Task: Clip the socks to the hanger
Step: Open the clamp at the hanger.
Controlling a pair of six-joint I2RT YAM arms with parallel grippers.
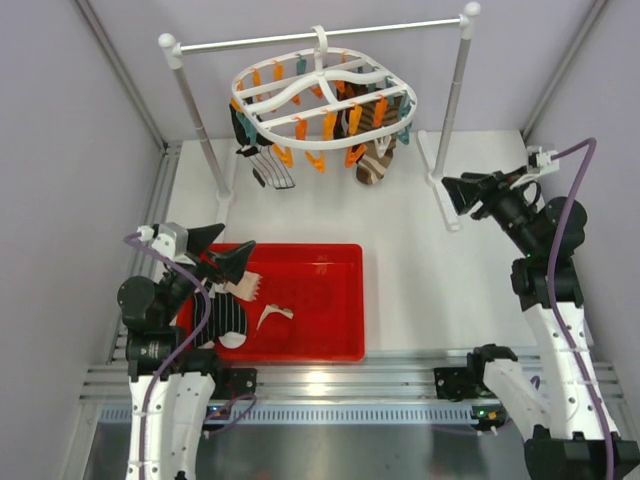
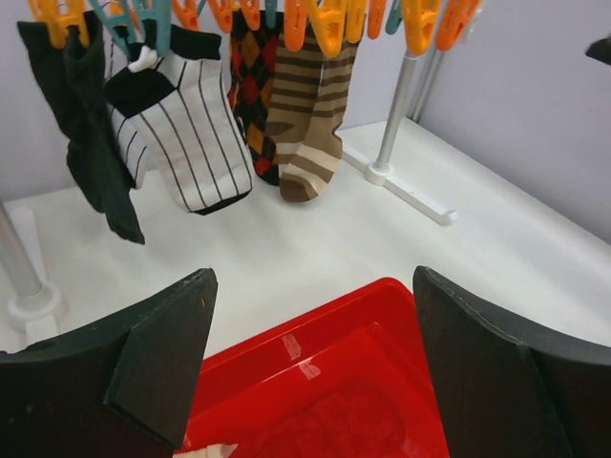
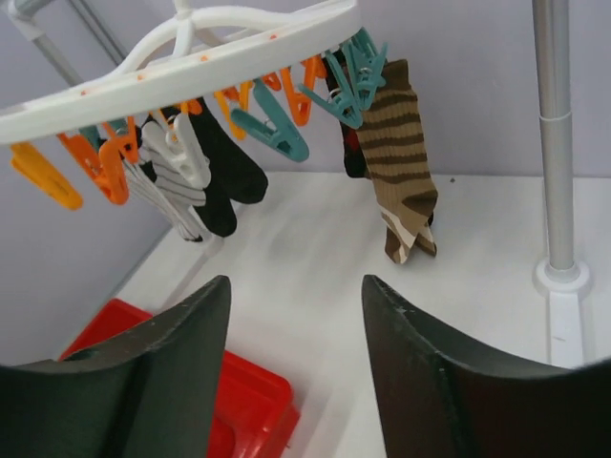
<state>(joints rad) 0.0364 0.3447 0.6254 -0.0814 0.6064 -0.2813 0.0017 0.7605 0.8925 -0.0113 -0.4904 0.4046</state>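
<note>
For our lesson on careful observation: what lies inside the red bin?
Inside the red bin lie a black striped sock, a beige sock and a white sock, bunched at its left end. The open left pincer hangs over that corner, hiding whatever lies beneath.

4 socks (image 2: 200,143) clipped on 1 hanger (image 3: 210,59), min. 3 more in 1 red bin (image 1: 345,332).

Under the hanger (image 1: 322,72): clips (image 1: 300,128) and hung socks (image 1: 270,165) crowd the space.
Mid table (image 1: 420,260): bare between red bin (image 1: 352,300) and rack (image 1: 250,40), open for passage.
Right post (image 1: 457,110): stands with its foot (image 3: 563,286) close before the right gripper (image 1: 452,196).
Above the red bin: open from overhead.
</note>
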